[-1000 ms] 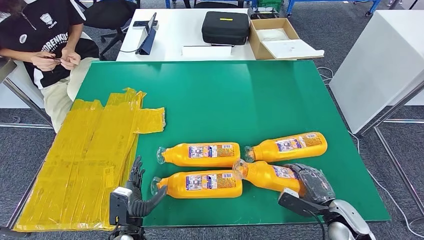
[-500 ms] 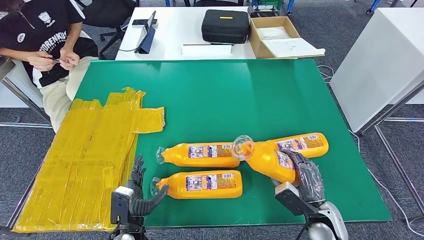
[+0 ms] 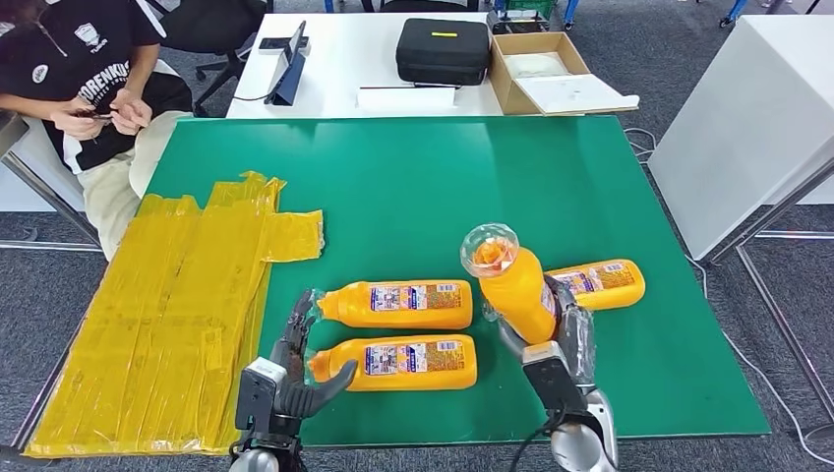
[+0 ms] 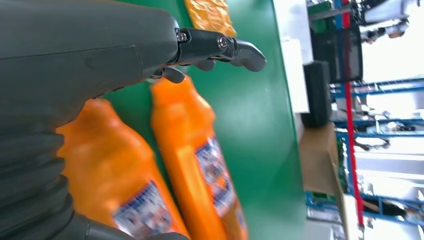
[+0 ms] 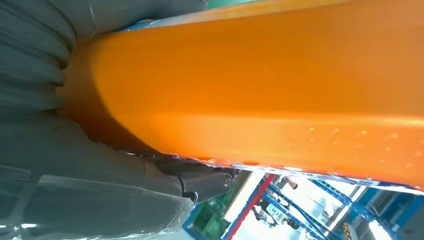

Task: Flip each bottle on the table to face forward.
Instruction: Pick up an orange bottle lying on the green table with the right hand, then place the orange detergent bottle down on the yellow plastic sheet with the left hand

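While the right hand (image 3: 563,339) grips 1 bottle (image 3: 513,285) raised off the table (image 3: 413,187), 3 bottles lie flat. The left hand (image 3: 295,369) is released, fingers spread.

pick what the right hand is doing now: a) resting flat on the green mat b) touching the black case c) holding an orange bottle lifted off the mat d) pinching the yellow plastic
c: the right hand grips an orange bottle raised cap-up above the green mat.
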### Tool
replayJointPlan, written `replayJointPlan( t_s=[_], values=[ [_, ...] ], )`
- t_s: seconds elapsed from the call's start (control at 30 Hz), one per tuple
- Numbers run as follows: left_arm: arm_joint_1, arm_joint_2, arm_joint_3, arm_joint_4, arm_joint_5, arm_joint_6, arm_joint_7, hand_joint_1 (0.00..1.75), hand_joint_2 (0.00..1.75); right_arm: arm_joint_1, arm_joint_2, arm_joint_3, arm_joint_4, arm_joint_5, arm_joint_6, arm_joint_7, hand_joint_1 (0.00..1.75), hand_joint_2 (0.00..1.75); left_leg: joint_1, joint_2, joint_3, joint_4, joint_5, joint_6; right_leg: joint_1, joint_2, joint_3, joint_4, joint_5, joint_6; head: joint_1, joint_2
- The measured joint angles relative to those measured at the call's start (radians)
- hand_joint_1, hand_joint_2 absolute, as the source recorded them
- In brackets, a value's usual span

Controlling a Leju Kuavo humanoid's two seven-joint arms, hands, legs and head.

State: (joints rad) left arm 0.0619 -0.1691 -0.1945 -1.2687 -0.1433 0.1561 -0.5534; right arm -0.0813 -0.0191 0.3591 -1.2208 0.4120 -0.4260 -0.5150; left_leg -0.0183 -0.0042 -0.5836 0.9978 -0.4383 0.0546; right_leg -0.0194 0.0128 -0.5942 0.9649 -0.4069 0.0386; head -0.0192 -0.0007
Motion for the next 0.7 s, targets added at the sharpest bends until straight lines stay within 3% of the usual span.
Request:
replayJointPlan(
  t_s=[0.3,0.7],
  values=[
    [-0.076,0.003,-0.094,-0.108,-0.034,-0.104,0.097,0.00,1.75,-0.076,0.145,0.064,0.119,-0.030,-0.041,-0.028,1.75,1.75,0.001,-0.001,0.000,0.000,0.002,-0.001,0.000,-0.001,0.000,0.001,0.000,0.000,0.000,0.000],
    [-0.201,0.014,-0.222,-0.144,-0.025,-0.124,0.123,0.00,1.75,-0.109,0.206,0.147,0.198,-0.007,-0.035,-0.022,1.75,1.75,0.000,-0.001,-0.001,0.000,0.002,-0.001,0.000,-0.002,0.000,0.000,0.000,0.000,0.000,0.000]
  ],
)
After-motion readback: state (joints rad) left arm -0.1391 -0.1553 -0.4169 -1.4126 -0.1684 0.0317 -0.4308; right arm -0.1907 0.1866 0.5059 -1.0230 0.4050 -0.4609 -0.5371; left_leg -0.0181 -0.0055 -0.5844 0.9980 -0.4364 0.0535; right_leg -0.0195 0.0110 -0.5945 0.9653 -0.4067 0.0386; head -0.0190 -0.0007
